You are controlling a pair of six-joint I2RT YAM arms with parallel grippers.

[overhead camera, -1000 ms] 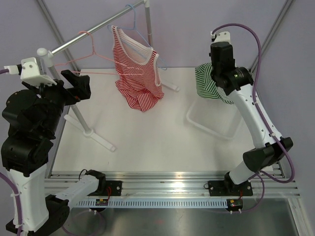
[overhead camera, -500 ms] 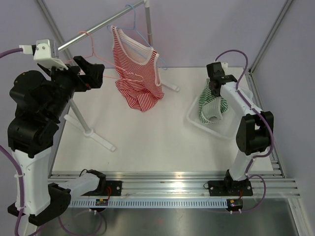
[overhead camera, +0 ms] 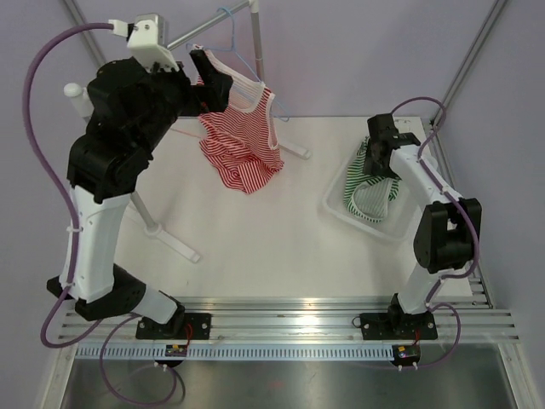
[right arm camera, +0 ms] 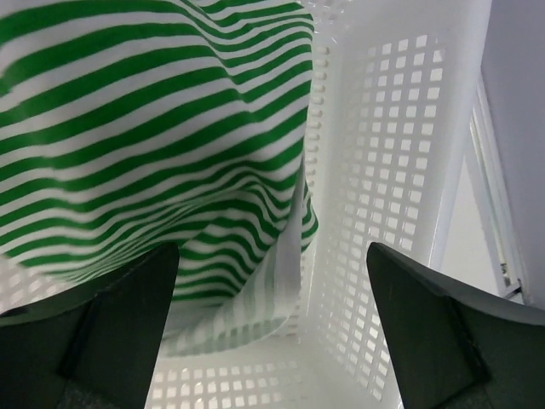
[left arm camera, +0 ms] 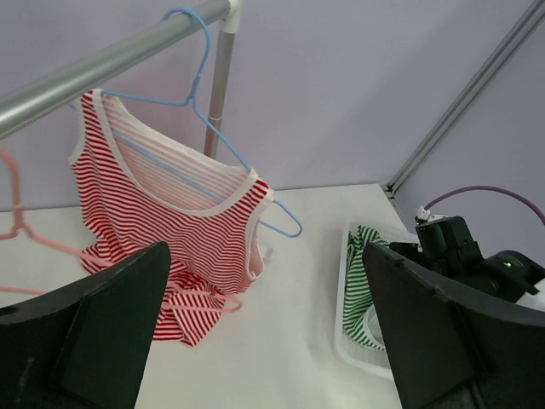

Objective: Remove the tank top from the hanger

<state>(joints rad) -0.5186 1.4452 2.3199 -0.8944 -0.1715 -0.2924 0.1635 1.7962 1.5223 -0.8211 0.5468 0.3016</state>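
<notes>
The red-and-white striped tank top (overhead camera: 243,141) hangs on a blue hanger (overhead camera: 228,25) from the rack's rail, its lower part bunched up. The left wrist view shows the tank top (left arm camera: 162,213) and the blue hanger (left arm camera: 197,98) ahead. My left gripper (overhead camera: 209,85) is raised beside the top's left shoulder, open and empty, and the left gripper (left arm camera: 266,256) frames the table. My right gripper (overhead camera: 375,158) hovers open over a green striped top (overhead camera: 368,189). That right gripper (right arm camera: 272,256) holds nothing, with the green top (right arm camera: 153,128) lying below it.
A white perforated basket (overhead camera: 353,220) at the right holds the green top, its wall (right arm camera: 400,170) close to my right fingers. A pink hanger (left arm camera: 13,217) hangs on the rail (left arm camera: 111,60). The rack's foot (overhead camera: 166,239) crosses the table's left side.
My right gripper lowered the green top into the basket and opened, letting it go. My left arm rose and swung right, up to the tank top.
</notes>
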